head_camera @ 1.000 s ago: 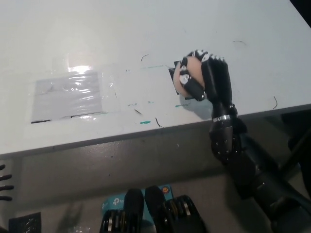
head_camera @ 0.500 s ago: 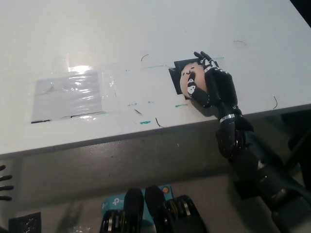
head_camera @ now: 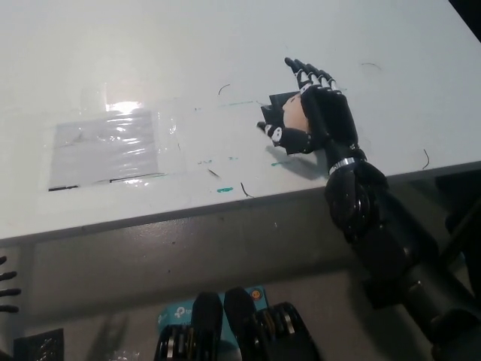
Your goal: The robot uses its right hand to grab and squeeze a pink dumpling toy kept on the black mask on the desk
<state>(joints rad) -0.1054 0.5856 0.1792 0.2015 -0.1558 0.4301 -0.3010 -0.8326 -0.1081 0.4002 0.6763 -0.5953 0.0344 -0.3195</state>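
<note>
1. You have a broad white desk (head_camera: 225, 45) filling most of the view; its surface is smooth and matte, scuffed with thin dark scribbles and a few short green marks, and its near edge runs as a straight grey lip from the left up toward the right.
2. On the left half of the desk lies a rectangular sheet of clear plastic film (head_camera: 109, 147), wrinkled and glossy, throwing a bright glare at its far edge.
3. Your black right arm (head_camera: 391, 248) comes up from the near right, built of rounded, shiny segments with a silvery ring at the wrist, and crosses the desk's near edge.
4. The right hand (head_camera: 319, 116) sits over the right part of the desk, palm turned left. Its long fingers (head_camera: 304, 71) stretch out toward the far side, spread and not curled, while the thumb bends across the near left side of the toy; the hand is opened up and cups the toy rather than clenching it.
5. The pink dumpling toy (head_camera: 293, 114) is a small, soft-looking, rounded lump, pale pink, resting against the palm, mostly hidden by the hand.
6. The black mask (head_camera: 276, 105) shows only as a flat dark patch with a straight corner, on the desk just under and left of the toy.
7. The left hand shows only its fingertips, at the far left edge of the view.
</note>
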